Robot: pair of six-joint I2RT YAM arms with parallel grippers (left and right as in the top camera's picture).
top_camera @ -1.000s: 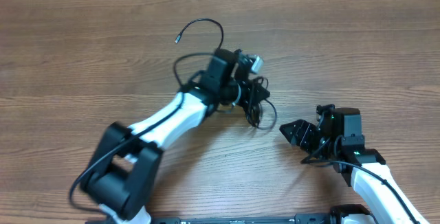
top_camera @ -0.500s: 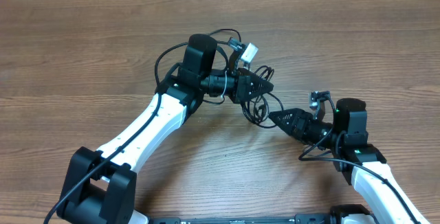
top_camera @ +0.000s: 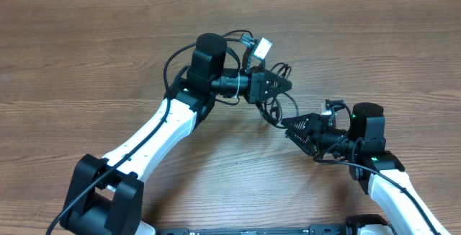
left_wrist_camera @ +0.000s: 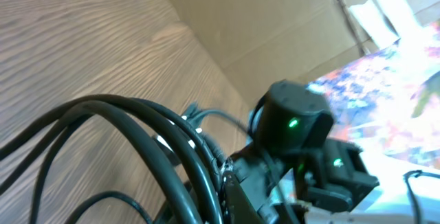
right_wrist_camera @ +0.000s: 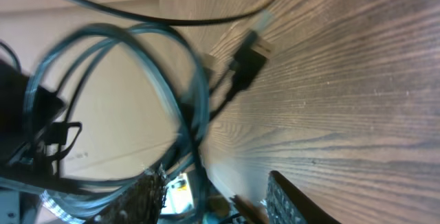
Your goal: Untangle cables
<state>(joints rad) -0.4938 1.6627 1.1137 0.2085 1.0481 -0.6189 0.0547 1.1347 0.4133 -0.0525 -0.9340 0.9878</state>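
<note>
At the left gripper (top_camera: 283, 85): closed to a point, pinching the cables (top_camera: 274, 109) as one tangled black bundle; holds it lifted over the wooden table (top_camera: 86, 62), with loops hanging on both sides of the tips and sagging toward the right gripper (top_camera: 289, 126); from the left wrist view, only thick dark loops of the cables (left_wrist_camera: 158, 124) very near to the lens, own fingers not to be made out there. At the right gripper: open, as seen from its wrist view, with one ribbed finger (right_wrist_camera: 295, 200) low at the right and the other low at the left; between them, a bluish-looking loop of the cables (right_wrist_camera: 196, 93), touching or not cannot be told; further up, a dark plug (right_wrist_camera: 249, 58) with a pale tip, over the table grain. From overhead: points to the left, just beside the hanging loops, nearer to the front edge than the left gripper; behind both, white arm links (top_camera: 169, 127) reaching back to the near edge.
</note>
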